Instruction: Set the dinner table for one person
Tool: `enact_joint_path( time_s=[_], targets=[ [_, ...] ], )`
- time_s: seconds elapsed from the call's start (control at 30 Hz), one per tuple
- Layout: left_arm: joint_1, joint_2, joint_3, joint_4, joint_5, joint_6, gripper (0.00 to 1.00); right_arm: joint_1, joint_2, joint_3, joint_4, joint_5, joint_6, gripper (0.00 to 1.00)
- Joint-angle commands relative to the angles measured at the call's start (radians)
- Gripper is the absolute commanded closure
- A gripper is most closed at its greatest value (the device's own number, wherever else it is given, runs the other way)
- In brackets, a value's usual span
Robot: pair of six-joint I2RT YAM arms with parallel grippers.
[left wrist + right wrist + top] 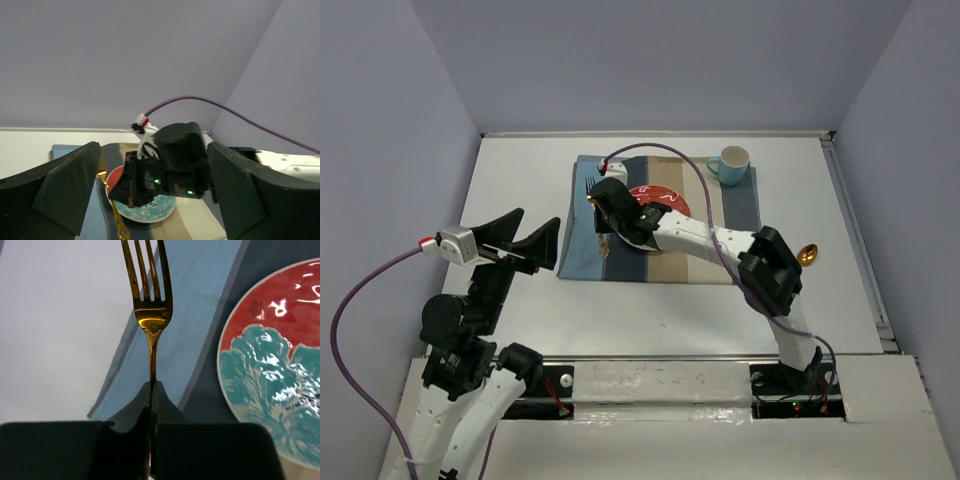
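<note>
The right end effector (151, 386) is fully closed. Its two fingers are pinched together on the handle of a gold fork (152, 315), just below the neck. The fork is lifted off the cloth. The left end effector (525, 238) is spread wide open and holds nothing. It hovers over the left side of the table (520, 180), well apart from every item.

The fork is over the light-blue left stripe of the striped placemat (730, 205), which lies centred toward the far edge of the table. A red and teal plate (270, 380) sits on the placemat just right of the fork, not touching it. A light-blue cup (730, 165) stands toward the far right, on the placemat's corner. A gold spoon (807, 254) lies on bare table toward the right edge, beside the right arm's elbow.

The right arm reaches in from the near right across the placemat and hides much of the plate from above. Its purple cable (660, 150) arcs over the same area.

The fork's long axis runs near to far, tines toward the far edge and handle toward the near edge. The white table fills the walled space ahead of both arm bases. From above it looks wider left to right than near to far.
</note>
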Motion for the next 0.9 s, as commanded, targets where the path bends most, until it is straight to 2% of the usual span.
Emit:
enact_joint_path(
  time_s=[0.0, 0.1, 0.3, 0.87],
  targets=[
    [0.002, -0.021, 0.006, 0.033, -0.003, 0.006, 0.01, -0.031, 0.141, 0.166, 0.043, 0.012, 0.127, 1.0],
    [-0.01, -0.017, 0.006, 0.033, -0.005, 0.006, 0.01, -0.04, 0.234, 0.256, 0.043, -0.002, 0.176, 1.0],
    [-0.015, -0.007, 0.005, 0.033, -0.006, 0.006, 0.01, -0.078, 0.334, 0.327, 0.04, -0.017, 0.239, 1.0],
    [-0.015, 0.022, 0.003, 0.035, -0.003, 0.006, 0.01, -0.12, 0.405, 0.321, 0.037, -0.035, 0.279, 0.99]
  ],
)
